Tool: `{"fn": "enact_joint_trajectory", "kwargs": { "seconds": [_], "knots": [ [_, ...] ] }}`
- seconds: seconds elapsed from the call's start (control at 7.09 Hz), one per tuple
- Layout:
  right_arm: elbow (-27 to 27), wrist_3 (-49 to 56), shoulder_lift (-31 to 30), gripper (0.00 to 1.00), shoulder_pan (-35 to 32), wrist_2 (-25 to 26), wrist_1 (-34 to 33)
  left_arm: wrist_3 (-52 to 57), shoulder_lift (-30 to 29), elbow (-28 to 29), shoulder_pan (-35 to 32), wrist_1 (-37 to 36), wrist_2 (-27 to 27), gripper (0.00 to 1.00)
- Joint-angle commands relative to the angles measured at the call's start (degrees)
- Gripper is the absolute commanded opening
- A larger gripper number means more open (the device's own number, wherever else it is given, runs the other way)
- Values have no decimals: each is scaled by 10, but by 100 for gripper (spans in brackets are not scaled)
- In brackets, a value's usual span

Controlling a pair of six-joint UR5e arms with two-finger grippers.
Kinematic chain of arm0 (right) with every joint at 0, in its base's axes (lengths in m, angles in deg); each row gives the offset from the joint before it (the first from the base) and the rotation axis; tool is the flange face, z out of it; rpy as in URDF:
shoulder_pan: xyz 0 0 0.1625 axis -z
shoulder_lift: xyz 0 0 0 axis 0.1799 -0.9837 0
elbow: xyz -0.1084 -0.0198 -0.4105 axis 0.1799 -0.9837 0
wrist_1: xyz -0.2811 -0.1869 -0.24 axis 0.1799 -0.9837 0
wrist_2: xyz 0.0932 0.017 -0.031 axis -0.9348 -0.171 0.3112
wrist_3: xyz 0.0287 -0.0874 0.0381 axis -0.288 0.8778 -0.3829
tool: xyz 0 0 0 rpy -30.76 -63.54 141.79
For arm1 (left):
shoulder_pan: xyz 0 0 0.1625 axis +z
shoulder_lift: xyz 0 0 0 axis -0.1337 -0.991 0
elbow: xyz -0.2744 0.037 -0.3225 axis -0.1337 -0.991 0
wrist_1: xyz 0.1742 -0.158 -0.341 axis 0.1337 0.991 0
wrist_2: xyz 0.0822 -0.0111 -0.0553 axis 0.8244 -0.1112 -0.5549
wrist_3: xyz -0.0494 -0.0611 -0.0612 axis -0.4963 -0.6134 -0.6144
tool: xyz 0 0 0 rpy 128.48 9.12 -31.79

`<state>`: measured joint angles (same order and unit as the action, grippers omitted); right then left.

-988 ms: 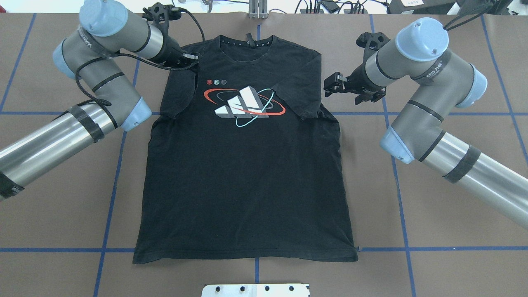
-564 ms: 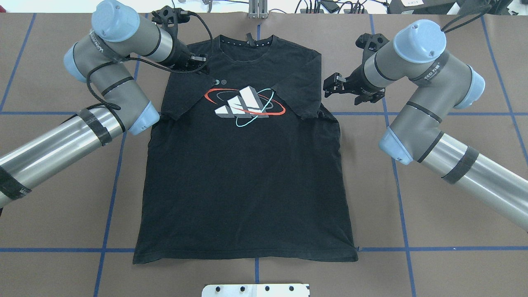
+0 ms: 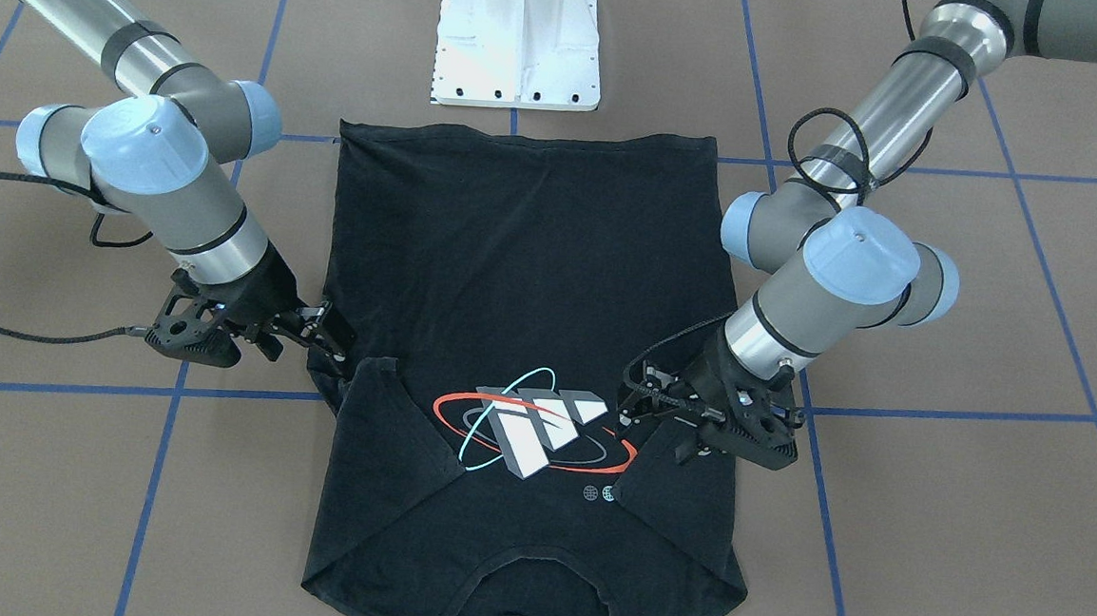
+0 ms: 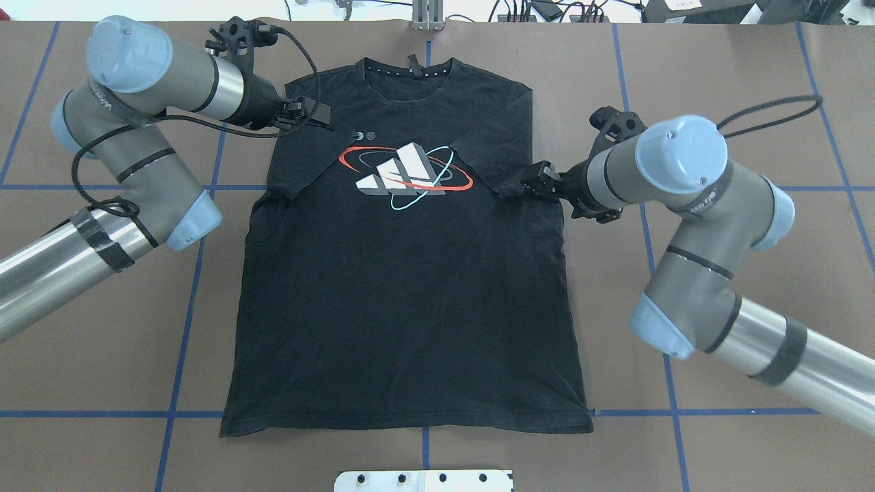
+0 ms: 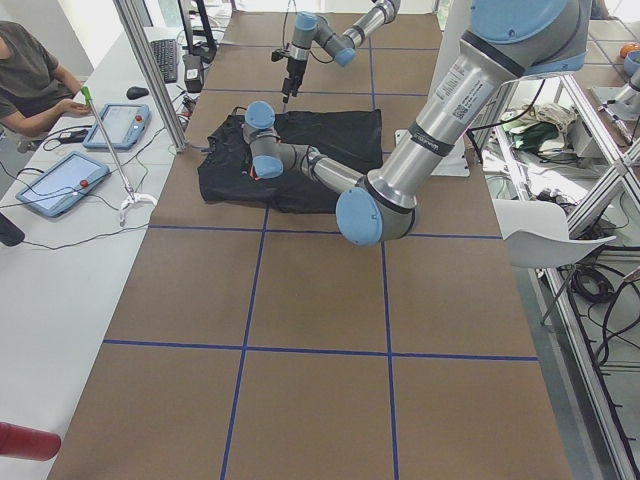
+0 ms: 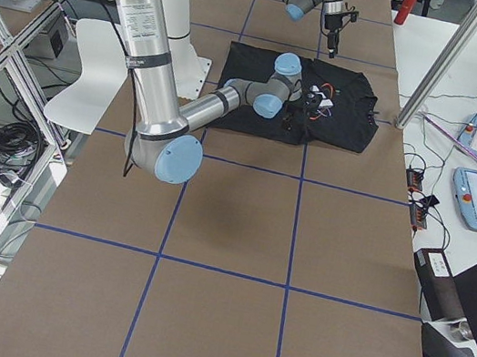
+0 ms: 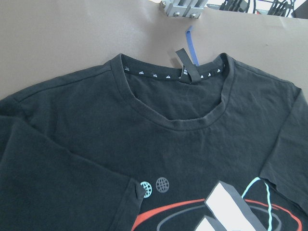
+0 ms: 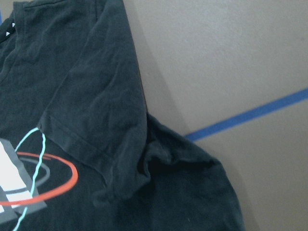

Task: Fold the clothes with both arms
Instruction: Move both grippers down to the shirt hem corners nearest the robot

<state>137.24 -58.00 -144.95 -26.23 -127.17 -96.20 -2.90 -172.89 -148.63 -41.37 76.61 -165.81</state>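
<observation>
my left hand (image 4: 316,115) hangs, fingers apart, over the shoulder by the collar. the black t-shirt (image 4: 403,307) lies flat on the brown surface (image 4: 752,55), logo up, its 2 sleeves folded in. my right hand (image 4: 525,186), fingers apart, sits at the other sleeve's edge.

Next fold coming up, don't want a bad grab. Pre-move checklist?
1. T-shirt flat, logo up: ok.
2. Sleeves folded onto the chest: ok.
3. Right gripper at the shirt's side edge by the folded sleeve: ok.
4. Left gripper over the other shoulder: ok.
5. Either gripper gripping fabric: no.
6. Bottom hem straight: ok.
</observation>
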Motion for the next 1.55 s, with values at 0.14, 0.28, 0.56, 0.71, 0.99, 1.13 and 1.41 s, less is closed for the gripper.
{"fn": "enact_joint_trajectory", "kwargs": {
  "seconds": [0.14,0.28,0.56,0.71,0.99,1.13,1.41],
  "knots": [
    [168,-123,-152,99,191,211,-5,-22,43,-47,2,1,2,99],
    [192,-140,-181,99,244,254,-9,-23,64,-62,3,2,2,99],
    [202,-144,-232,99,351,353,-14,-24,103,-99,3,3,2,99],
    [204,-174,-233,98,370,356,-15,-24,110,-106,2,3,2,100],
    [199,-217,-240,96,406,361,-17,-32,121,-114,4,4,2,100],
    [200,-222,-241,94,412,368,-17,-33,122,-115,4,4,3,99],
    [198,-221,-242,89,410,368,-17,-33,126,-115,4,4,3,100]
  ]
}}
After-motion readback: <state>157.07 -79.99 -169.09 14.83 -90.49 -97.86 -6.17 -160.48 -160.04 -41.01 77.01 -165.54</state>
